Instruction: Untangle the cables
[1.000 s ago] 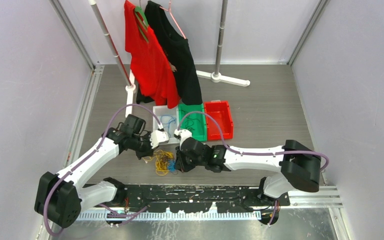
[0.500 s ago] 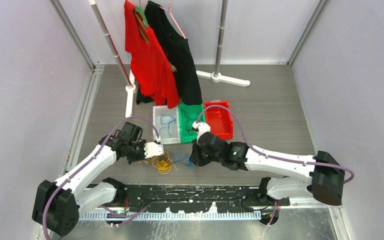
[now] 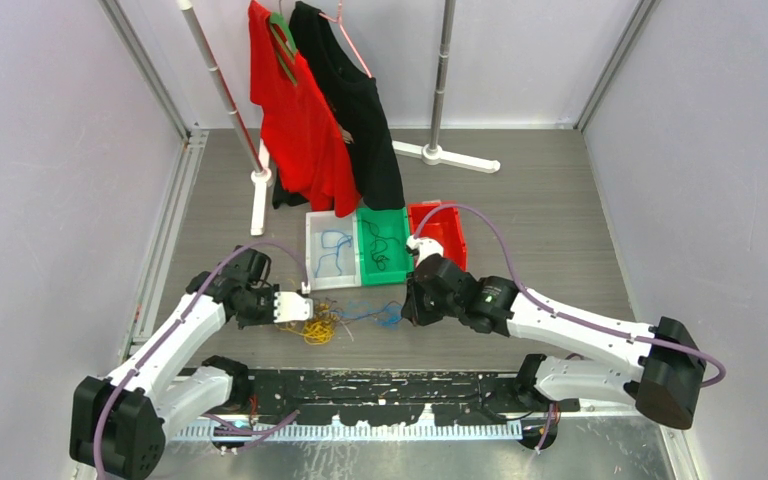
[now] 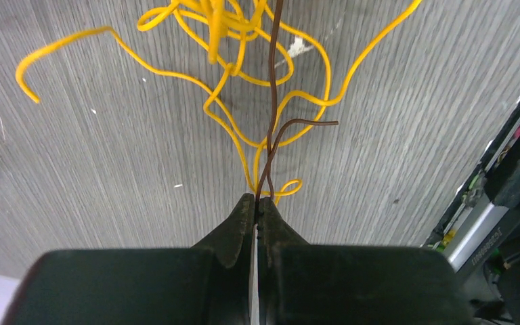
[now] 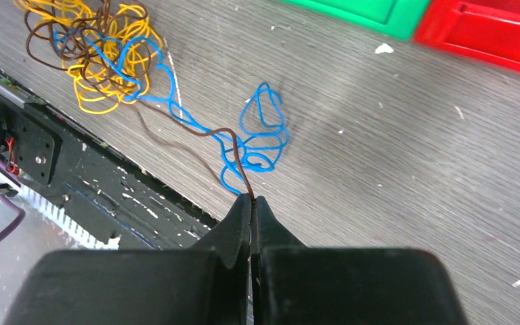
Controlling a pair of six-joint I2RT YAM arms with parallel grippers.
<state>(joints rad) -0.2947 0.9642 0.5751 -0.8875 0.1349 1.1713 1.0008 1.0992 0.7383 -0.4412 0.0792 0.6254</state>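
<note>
both left gripper [image 4: 255, 203] and right gripper [image 5: 251, 201] pinch brown cables [image 4: 273, 68].

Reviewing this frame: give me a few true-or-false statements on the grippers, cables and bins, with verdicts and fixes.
1. The left gripper hangs open above the yellow cables. False: it is shut on a brown cable.
2. The right gripper is shut on a brown cable. True.
3. The white bin holds a blue cable. True.
4. The green bin has nothing in it. False: a dark cable lies in it.
5. The yellow cables lie in the red bin. False: they lie on the table by the left gripper.
</note>
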